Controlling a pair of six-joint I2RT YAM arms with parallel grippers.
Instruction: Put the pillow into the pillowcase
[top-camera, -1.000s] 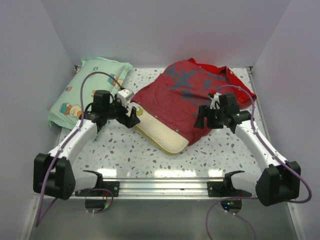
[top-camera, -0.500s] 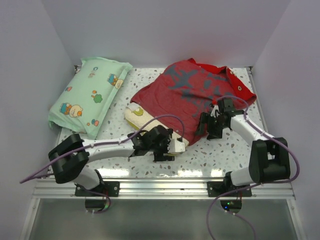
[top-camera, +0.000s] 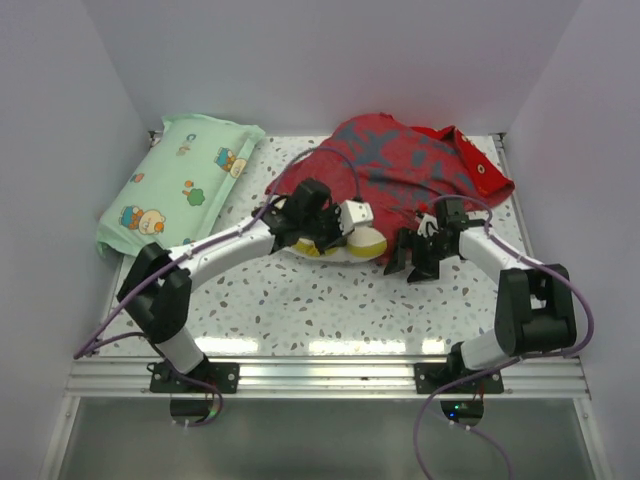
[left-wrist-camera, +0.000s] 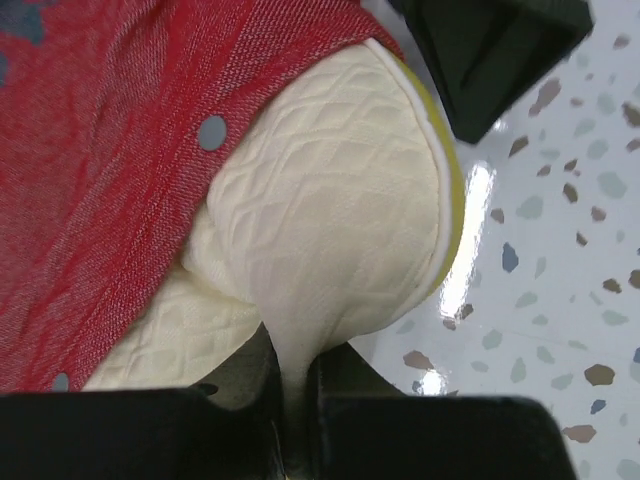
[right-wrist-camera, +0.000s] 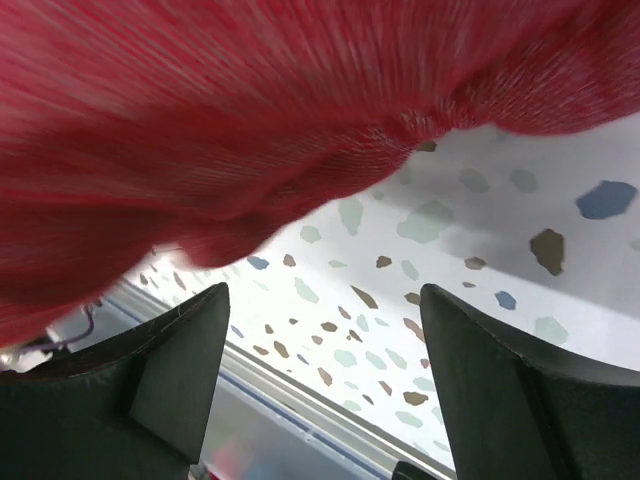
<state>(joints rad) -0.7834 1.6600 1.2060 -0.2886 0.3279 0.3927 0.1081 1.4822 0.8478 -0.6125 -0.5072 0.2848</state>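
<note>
Pinches a fold of the cream cover at the near corner of the pillow (left-wrist-camera: 340, 220) in the left pincer (left-wrist-camera: 292, 410), jaws all but together on the cloth. Keeps most of the pillow inside the pillowcase (top-camera: 400, 165): only a long strip along the near-left side with its yellow piped edge pokes out past the red hem and its grey studs. Sits on the far half of the bench (top-camera: 330, 300), bunched up, the far-right flap close to the right wall.

Holds the right pincer (right-wrist-camera: 322, 300) wide apart with nothing between the fingers, low over the bench just right of the exposed corner, red hem sagging above the fingertips.

Shows speckled surface across the whole near half, from the pillow corner to the metal rail at the front edge. Has a mint-green pillow (top-camera: 180, 195) against the left wall at the far corner, with a narrow strip of bench between it and the red cloth.
</note>
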